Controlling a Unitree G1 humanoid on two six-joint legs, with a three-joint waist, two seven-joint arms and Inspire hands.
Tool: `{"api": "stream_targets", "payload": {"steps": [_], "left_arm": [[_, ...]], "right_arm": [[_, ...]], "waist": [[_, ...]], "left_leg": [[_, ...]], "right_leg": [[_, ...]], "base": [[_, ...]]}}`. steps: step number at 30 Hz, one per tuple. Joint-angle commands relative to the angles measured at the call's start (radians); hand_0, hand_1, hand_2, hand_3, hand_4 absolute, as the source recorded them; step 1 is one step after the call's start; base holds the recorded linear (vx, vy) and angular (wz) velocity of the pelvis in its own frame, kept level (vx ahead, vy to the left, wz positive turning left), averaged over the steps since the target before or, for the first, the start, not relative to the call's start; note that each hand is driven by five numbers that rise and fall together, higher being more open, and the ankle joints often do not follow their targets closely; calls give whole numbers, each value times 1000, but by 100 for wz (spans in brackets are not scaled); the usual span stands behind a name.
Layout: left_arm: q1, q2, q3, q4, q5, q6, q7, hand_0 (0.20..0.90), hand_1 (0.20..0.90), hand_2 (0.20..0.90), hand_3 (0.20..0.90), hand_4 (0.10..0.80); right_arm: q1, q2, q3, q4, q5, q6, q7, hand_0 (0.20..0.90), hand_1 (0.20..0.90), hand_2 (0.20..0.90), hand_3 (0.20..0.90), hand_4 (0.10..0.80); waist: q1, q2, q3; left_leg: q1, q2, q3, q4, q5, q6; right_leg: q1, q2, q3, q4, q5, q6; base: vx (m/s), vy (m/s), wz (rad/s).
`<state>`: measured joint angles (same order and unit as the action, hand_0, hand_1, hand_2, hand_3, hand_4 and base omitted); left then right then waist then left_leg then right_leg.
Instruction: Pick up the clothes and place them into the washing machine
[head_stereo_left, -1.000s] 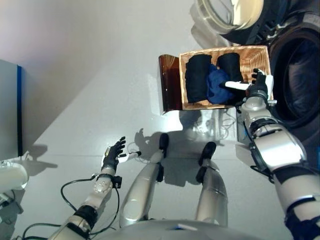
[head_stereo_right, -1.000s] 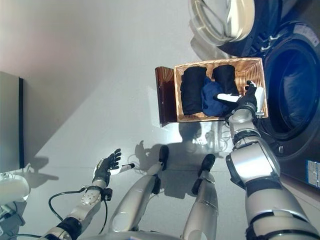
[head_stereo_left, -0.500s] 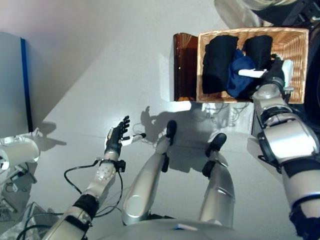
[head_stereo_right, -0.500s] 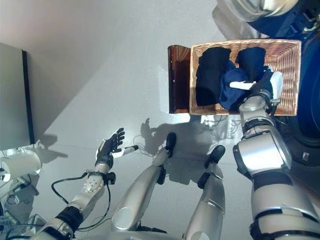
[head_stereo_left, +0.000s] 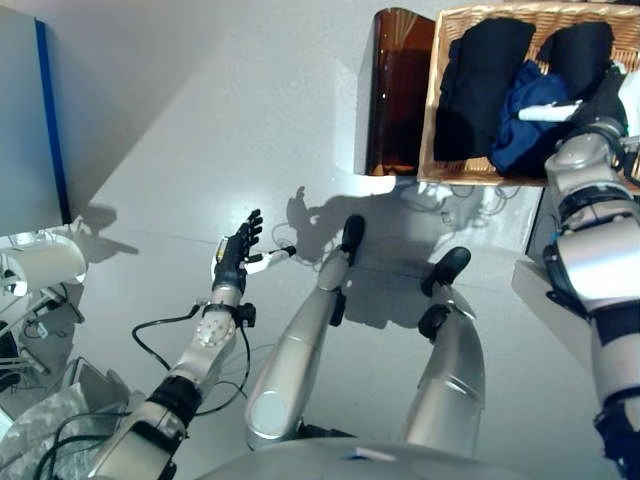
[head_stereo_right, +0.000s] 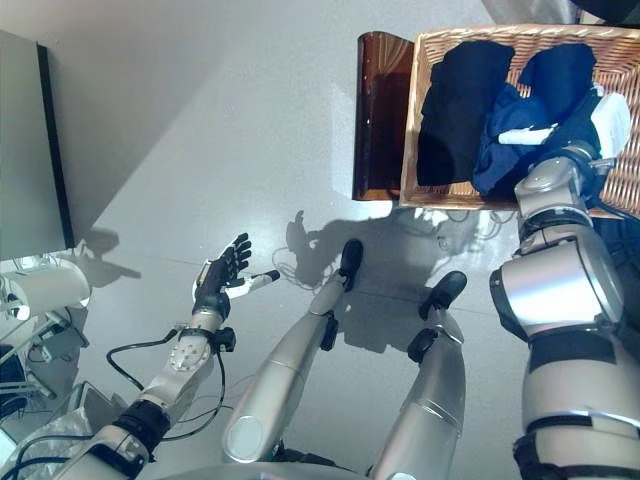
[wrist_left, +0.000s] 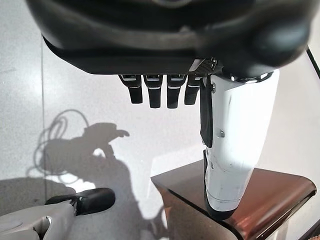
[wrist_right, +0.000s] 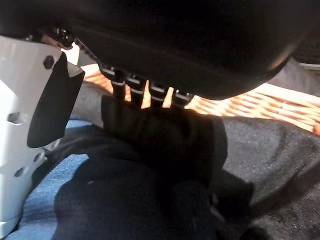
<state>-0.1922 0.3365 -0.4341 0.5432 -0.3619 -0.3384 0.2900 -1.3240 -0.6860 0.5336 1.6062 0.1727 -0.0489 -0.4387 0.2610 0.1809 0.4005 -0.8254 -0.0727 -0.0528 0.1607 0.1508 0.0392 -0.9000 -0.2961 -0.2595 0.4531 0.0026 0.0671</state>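
Observation:
A shallow wicker basket rests on a low dark brown box at the upper right. It holds black clothes and a blue garment. My right hand is inside the basket, on the clothes at its right side, with its white-covered thumb pointing out over the blue garment. In the right wrist view the hand lies against a fold of black cloth, with blue cloth beside it. My left hand is open and empty, low on the left above the floor.
A grey cabinet with a blue edge stands at the far left, with a white object and crumpled plastic below it. The brown box also shows in the left wrist view. Grey floor lies between.
The camera has moved, so the whole picture has shifted and the basket now sits at the top right edge. My right hand stays on the clothes in the basket. My left hand stays open.

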Motion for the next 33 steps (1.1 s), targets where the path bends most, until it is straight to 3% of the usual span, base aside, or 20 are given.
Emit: {"api": "stream_targets", "payload": {"steps": [1,2,3,21,33], "left_arm": [[27,61,57,-67,-3,-70,43,900,900,900,900,800],[28,61,60,-70,-2,-70,45,900,900,900,900,800],[30,61,62,-74,-1,-68,44,900,900,900,900,800],[62,66,63,-48,9,-53,17,900,900,900,900,800],[95,67,59,21,15,-39,-10,900,900,900,900,800]], "right_arm": [[-87,-43,126,-3,-66,-7,-25,540,540,540,540,543],[-87,-37,124,-1,-68,-6,-26,230,230,230,230,322],[-84,-34,125,4,-75,-1,-26,200,200,200,200,300],[-31,-15,68,6,-67,9,-31,200,200,200,200,300],[20,-56,15,-32,-26,-18,-47,200,200,200,200,300]], "waist": [[28,20,-10],[31,20,-13],[32,21,-15],[23,28,-41],[-7,23,-96]], "left_leg": [[-84,-4,45,108,-95,-78],[-82,-5,44,107,-95,-77],[-80,-5,44,104,-94,-77],[3,1,56,77,-95,-74],[153,7,73,12,-88,-80]], "right_leg": [[49,3,30,-16,-24,8],[50,3,31,-15,-25,8],[52,3,30,-14,-28,7],[120,13,45,-44,-19,10],[273,21,53,-141,10,23]], "base": [[0,0,0],[0,0,0],[0,0,0],[3,-3,-1],[28,-6,-8]]}}
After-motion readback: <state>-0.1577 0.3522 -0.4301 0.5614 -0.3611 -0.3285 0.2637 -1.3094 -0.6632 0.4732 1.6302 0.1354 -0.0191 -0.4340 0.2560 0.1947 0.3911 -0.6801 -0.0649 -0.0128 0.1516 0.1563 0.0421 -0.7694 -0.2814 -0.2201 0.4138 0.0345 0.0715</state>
